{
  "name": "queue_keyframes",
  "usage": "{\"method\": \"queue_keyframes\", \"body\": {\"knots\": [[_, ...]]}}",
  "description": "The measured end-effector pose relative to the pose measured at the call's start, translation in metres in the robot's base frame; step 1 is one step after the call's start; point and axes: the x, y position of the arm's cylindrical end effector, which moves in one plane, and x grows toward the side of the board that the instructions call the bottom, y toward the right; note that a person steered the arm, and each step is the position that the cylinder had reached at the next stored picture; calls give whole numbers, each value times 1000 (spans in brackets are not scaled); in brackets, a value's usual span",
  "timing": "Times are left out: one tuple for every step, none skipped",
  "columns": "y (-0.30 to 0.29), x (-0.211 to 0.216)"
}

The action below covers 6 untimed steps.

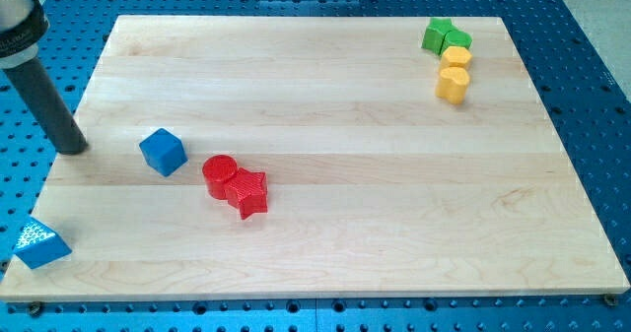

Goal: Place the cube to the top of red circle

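A blue cube (163, 152) sits on the wooden board (335, 96) at the view's left. A red circle block (220, 173) lies just to its right and a little lower, with a small gap between them. A red star block (248, 192) touches the red circle on its lower right. My tip (73, 149) is at the board's left edge, left of the blue cube and apart from it.
A blue triangular block (40, 242) lies at the board's bottom-left corner. At the top right stand a green star block (437, 34), a green round block (458, 42), a yellow hexagon block (455, 57) and a yellow heart block.
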Motion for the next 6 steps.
{"method": "queue_keyframes", "body": {"knots": [[52,65],[113,40],[100,12],[81,13],[137,-42],[195,-29]]}}
